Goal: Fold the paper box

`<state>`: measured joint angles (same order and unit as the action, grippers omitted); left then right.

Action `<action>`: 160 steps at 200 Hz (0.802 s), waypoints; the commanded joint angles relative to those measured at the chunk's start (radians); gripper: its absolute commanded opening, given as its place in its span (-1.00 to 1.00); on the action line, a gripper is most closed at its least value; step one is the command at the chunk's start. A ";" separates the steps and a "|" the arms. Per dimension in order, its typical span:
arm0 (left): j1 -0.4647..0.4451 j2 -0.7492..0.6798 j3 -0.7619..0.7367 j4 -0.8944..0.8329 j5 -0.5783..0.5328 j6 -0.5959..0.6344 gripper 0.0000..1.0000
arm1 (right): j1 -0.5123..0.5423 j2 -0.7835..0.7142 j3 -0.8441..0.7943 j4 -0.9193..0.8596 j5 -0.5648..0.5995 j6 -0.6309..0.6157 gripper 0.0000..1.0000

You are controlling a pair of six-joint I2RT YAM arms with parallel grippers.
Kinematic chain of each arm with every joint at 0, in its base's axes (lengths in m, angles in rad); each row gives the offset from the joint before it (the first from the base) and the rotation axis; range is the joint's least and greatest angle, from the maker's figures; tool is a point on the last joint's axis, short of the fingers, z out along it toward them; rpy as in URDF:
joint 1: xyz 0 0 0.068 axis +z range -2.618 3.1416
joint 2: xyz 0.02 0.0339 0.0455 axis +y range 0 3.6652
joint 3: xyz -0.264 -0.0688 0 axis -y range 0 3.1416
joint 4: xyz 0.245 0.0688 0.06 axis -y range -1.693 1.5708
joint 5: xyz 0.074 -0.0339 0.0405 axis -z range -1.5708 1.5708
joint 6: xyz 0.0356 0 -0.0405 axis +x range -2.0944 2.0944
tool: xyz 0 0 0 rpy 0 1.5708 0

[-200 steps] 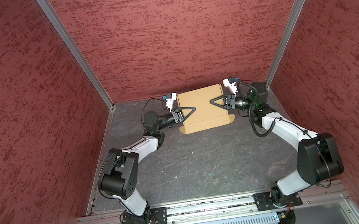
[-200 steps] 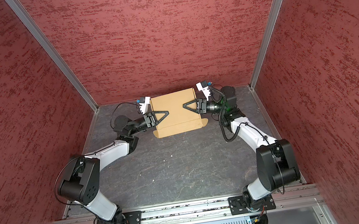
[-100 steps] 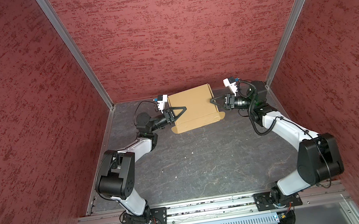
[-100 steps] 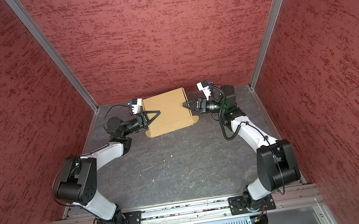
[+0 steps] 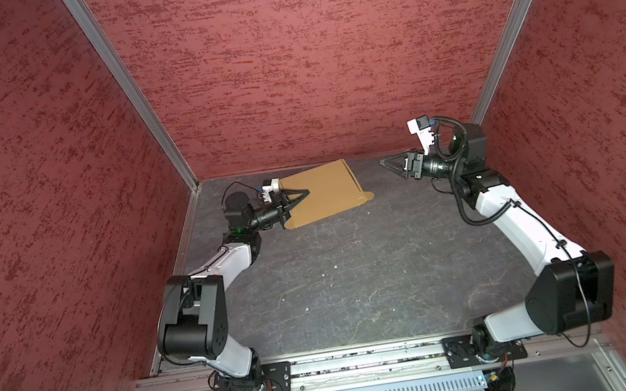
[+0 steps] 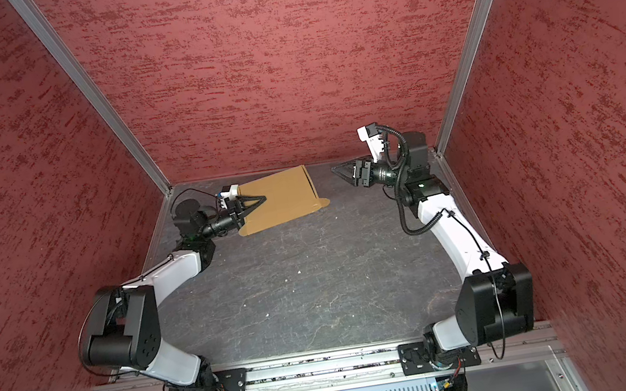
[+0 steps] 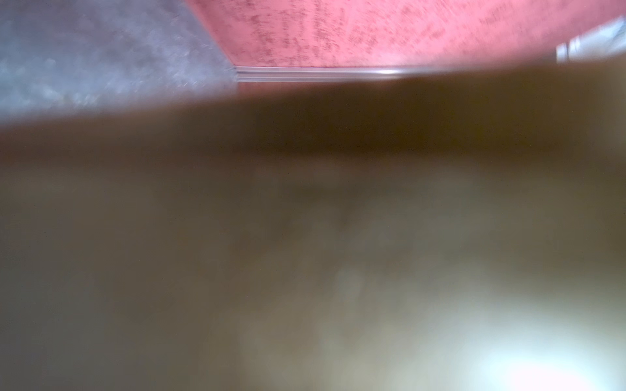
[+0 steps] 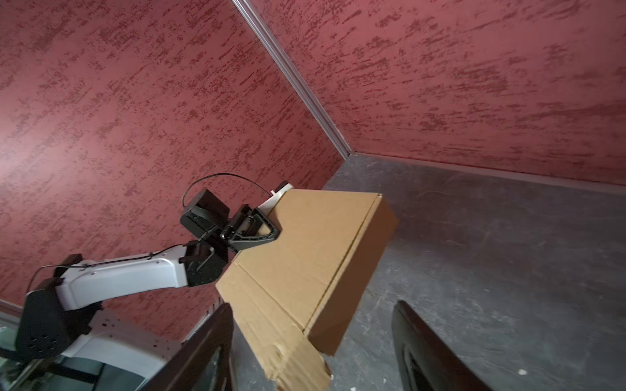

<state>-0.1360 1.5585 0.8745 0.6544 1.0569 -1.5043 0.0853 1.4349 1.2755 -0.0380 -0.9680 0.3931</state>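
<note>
The paper box (image 5: 328,194), at the far left of the tabletop (image 5: 358,282), is pinched at its left edge by the jaws of the left gripper (image 5: 304,195) while the right gripper (image 5: 383,162) hangs well apart with wide, empty jaws, so this one-sided hold may let it swing or slip.

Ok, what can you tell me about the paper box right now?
The paper box is plain tan corrugated cardboard, folded into a shallow square, lid down, a rounded tab jutting from one near corner. It is skewed, near the back wall. The left gripper clamps its left edge; the right gripper stands clear, open.
</note>
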 commanded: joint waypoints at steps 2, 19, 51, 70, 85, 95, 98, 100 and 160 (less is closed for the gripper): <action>0.014 -0.069 -0.033 -0.241 0.007 -0.077 -0.46 | -0.010 0.013 0.003 -0.061 0.056 -0.180 0.46; 0.036 -0.093 -0.066 -0.270 0.008 -0.154 -0.47 | -0.010 0.049 -0.027 -0.039 0.043 -0.291 0.46; 0.067 -0.149 -0.065 -0.442 -0.012 -0.174 -0.47 | -0.009 0.088 -0.066 -0.046 0.048 -0.507 0.53; 0.079 -0.165 -0.060 -0.507 -0.014 -0.208 -0.47 | -0.009 0.098 -0.091 -0.084 0.015 -0.656 0.58; 0.084 -0.166 -0.059 -0.526 -0.003 -0.244 -0.45 | -0.009 0.088 -0.140 -0.067 -0.013 -0.755 0.60; 0.084 -0.164 -0.051 -0.543 0.011 -0.268 -0.45 | -0.009 0.075 -0.182 -0.030 -0.022 -0.786 0.62; 0.084 -0.165 -0.050 -0.549 0.013 -0.272 -0.45 | -0.010 0.073 -0.195 -0.017 -0.024 -0.794 0.62; 0.084 -0.165 -0.046 -0.554 0.014 -0.275 -0.45 | -0.009 0.070 -0.202 -0.011 -0.025 -0.798 0.63; 0.068 -0.169 0.030 -0.804 0.071 -0.242 -0.49 | -0.008 0.125 -0.167 -0.083 -0.011 -0.970 0.64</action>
<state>-0.0582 1.4097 0.8692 -0.0414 1.0897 -1.7557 0.0776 1.5318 1.0294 -0.0772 -0.9459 -0.4240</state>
